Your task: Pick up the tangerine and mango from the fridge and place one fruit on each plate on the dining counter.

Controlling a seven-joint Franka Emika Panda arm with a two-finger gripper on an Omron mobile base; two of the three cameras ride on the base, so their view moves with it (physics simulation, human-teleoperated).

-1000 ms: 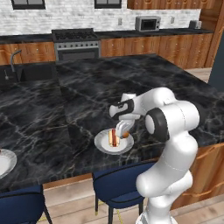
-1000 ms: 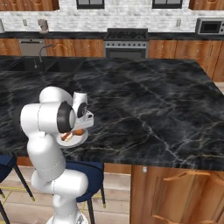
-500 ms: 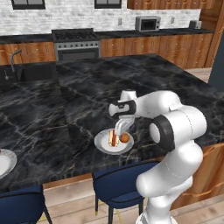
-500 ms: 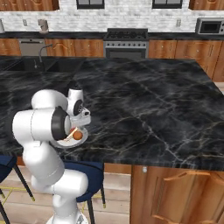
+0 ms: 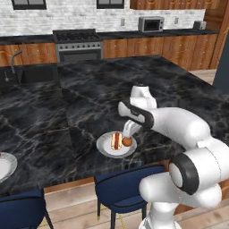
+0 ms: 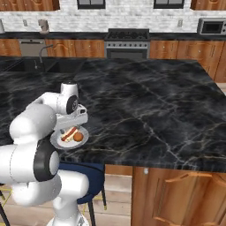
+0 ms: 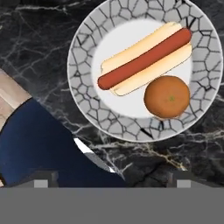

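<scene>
Tangerine [image 7: 167,96] sits on the plate [image 7: 83,52], touching a hot dog [image 7: 144,57] at its 10 o'clock. Gripper [image 7: 111,181] hangs above, jaws wide, empty. You'd find it light, firm, rolly; pinch its middle.

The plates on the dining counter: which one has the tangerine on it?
The plate under the gripper, holding the tangerine beside a hot dog. The other plate sits far left.
</scene>
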